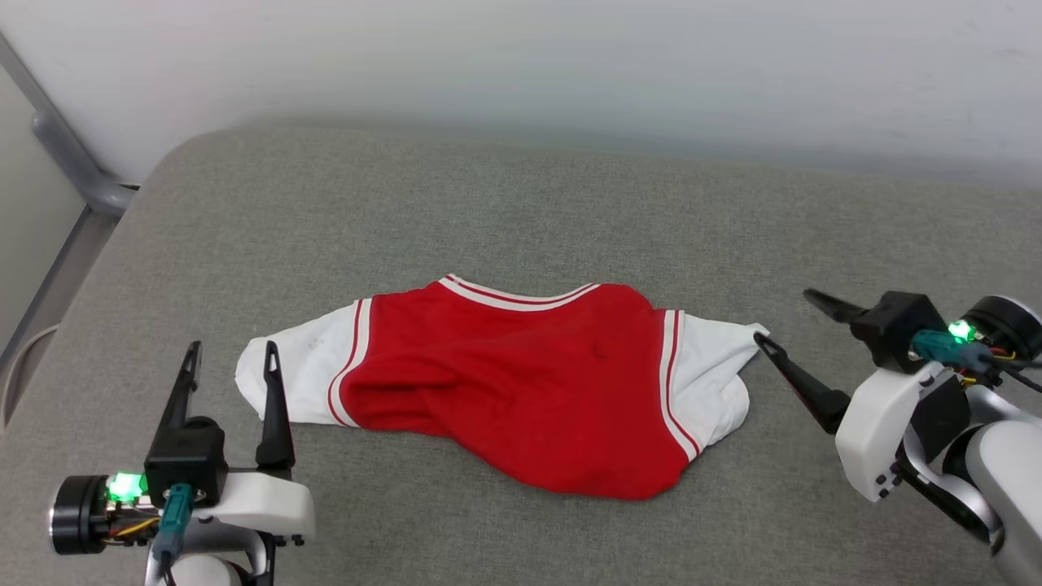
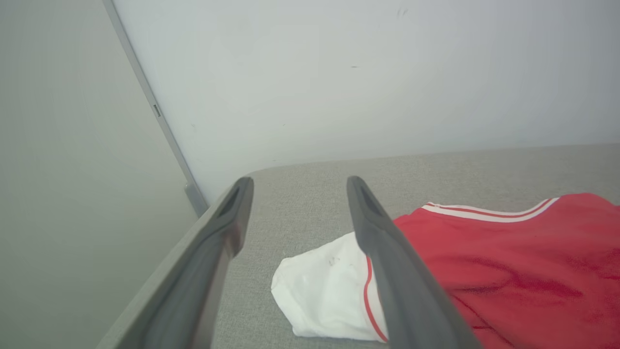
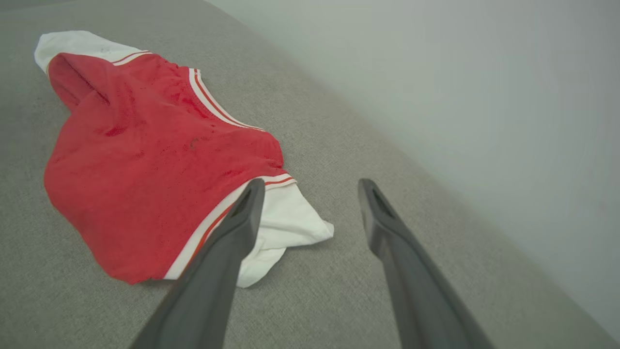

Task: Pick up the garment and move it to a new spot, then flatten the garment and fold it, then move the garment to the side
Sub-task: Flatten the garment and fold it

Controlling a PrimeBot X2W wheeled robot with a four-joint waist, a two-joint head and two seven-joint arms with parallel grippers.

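Note:
The garment point(image 1: 521, 382) is a red jersey with white sleeves and striped trim, lying folded over on the grey surface, collar toward the wall. No print shows. My left gripper point(image 1: 232, 356) stands open just left of the left sleeve point(image 2: 324, 291), nothing between its fingers. On the other side my right gripper point(image 1: 785, 317) is open too, its near fingertip right beside the tip of the right sleeve point(image 3: 286, 228). The garment point(image 3: 145, 165) lies free of both grippers, and the garment point(image 2: 523, 271) shows rumpled red cloth in the left wrist view.
A grey padded surface point(image 1: 521, 212) with a rounded far-left corner carries everything. A pale wall point(image 1: 570, 65) runs along its far edge. A grey metal frame point(image 1: 73, 163) stands off the left side.

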